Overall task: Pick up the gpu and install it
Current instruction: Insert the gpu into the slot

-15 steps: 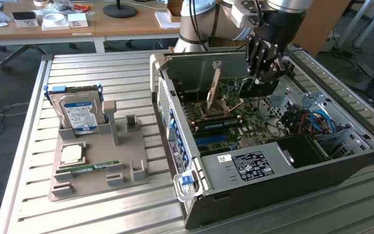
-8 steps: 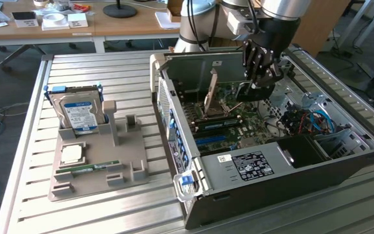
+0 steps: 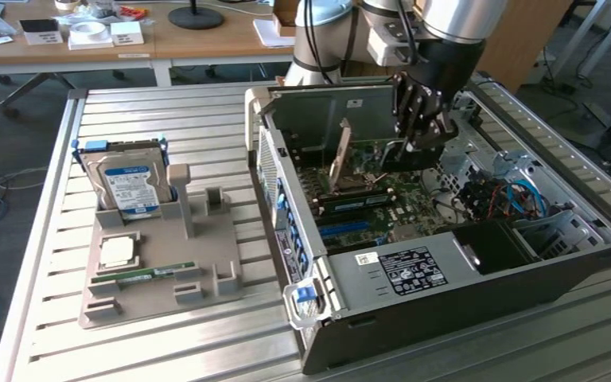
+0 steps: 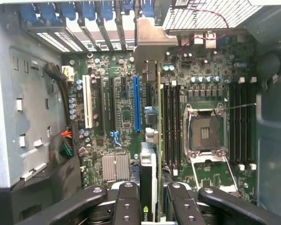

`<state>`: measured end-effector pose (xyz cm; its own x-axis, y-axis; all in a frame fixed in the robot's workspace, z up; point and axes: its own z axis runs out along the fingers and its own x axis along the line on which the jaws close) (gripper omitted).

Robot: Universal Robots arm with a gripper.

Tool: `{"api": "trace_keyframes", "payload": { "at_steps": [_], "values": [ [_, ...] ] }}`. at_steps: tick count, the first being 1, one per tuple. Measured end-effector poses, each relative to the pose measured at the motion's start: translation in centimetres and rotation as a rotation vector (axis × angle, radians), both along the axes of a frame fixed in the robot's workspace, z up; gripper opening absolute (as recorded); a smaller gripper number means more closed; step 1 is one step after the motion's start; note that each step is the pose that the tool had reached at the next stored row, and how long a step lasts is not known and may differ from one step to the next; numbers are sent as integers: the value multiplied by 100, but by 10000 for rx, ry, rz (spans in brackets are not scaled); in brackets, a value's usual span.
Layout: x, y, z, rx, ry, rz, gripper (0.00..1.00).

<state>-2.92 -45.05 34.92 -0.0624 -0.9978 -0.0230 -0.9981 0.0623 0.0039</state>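
inside the open computer case (image 3: 444, 318) on the desk (image 3: 178, 342), the hand (image 3: 425, 131) is clamped on the gpu (image 4: 149, 168), held edge-on over the motherboard (image 4: 124, 119), its long axis parallel to the blue slot (image 4: 136, 103) just beside it.

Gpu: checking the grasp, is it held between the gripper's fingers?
Yes, the gpu sits edge-on between the fingers of the gripper, above the motherboard.
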Motion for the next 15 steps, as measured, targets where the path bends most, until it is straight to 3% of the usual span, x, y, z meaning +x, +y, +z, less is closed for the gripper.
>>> {"api": "trace_keyframes", "payload": {
  "at_steps": [4, 11, 15],
  "values": [
    [-2, -8, -47, -3, 56, 1, 27],
    [-3, -30, -158, 0, 64, 7, 27],
    [-3, -31, -165, -3, 66, 17, 27]
  ]
}}
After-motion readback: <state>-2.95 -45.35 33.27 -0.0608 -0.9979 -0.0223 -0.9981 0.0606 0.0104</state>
